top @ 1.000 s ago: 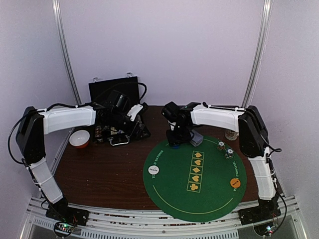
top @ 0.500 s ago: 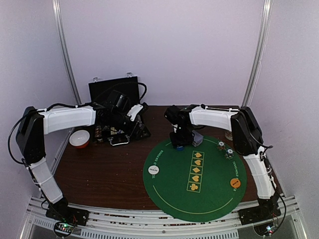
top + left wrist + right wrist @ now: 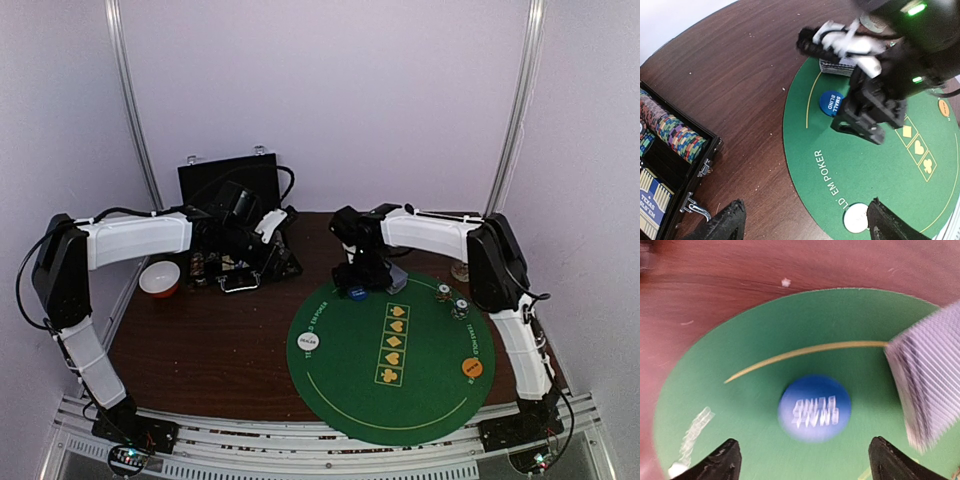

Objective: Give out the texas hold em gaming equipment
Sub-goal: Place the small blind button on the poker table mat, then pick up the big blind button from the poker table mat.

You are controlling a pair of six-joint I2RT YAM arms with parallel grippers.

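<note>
**Small-blind disc down on the felt, right claw spread above it**

Right gripper (image 3: 807,466): fingers wide apart, nothing between them. It hangs over the far-left part of the green mat (image 3: 350,395). The small-blind disc (image 3: 814,407), blue with white lettering, lies flat on the felt under the gap, touching neither finger. The wrist view is smeared, so clearance above the disc cannot be read.

Left gripper (image 3: 805,226): also spread and empty, over the bare wood between the open chip case (image 3: 670,170) and the mat.

Other pieces:
- Card deck (image 3: 837,66) lies just beyond the blue disc at the mat's far rim.
- Dealer disc (image 3: 307,341) sits on the left of the mat.
- Orange disc (image 3: 472,368) sits on the near right.
- Two short chip stacks (image 3: 443,291) stand at the right rim.

Handling notes (judgement):
- The blue disc looks thin, rigid, light and smooth. Lying flat, it offers only a low rim.
- I would grip it across the diameter, fingertips right down on the felt. A high pinch would likely skate off.
- The deck looks slick and loose, so I would clamp the whole stack across its long sides, or the cards will fan.
- The chip stacks look prone to toppling, so I would grip them low.
</note>
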